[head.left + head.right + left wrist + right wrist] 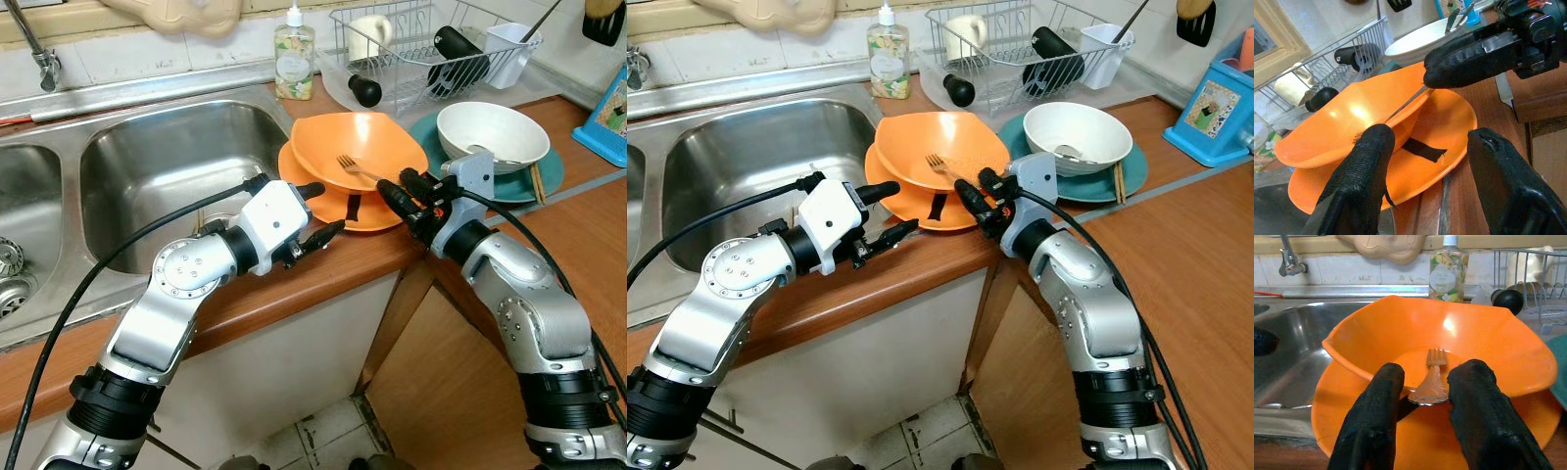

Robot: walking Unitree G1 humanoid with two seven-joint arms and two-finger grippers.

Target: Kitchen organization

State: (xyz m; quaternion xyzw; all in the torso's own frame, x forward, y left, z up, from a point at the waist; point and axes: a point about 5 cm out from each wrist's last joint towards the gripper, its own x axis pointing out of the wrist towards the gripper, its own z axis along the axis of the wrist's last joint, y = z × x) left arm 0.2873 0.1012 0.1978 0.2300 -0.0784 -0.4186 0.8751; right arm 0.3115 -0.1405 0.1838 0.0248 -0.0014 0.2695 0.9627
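On the table (323, 279) beside the sink (167, 166), an orange bowl (358, 147) sits in an orange plate (367, 213). Right gripper (1422, 391): fingers closed on the handle of a fork (1432, 377) whose tines lie in the bowl. Left gripper (318, 211): fingers spread, empty, at the plate's near rim. Behind, a white bowl (490, 132) rests on a teal plate (549, 171).
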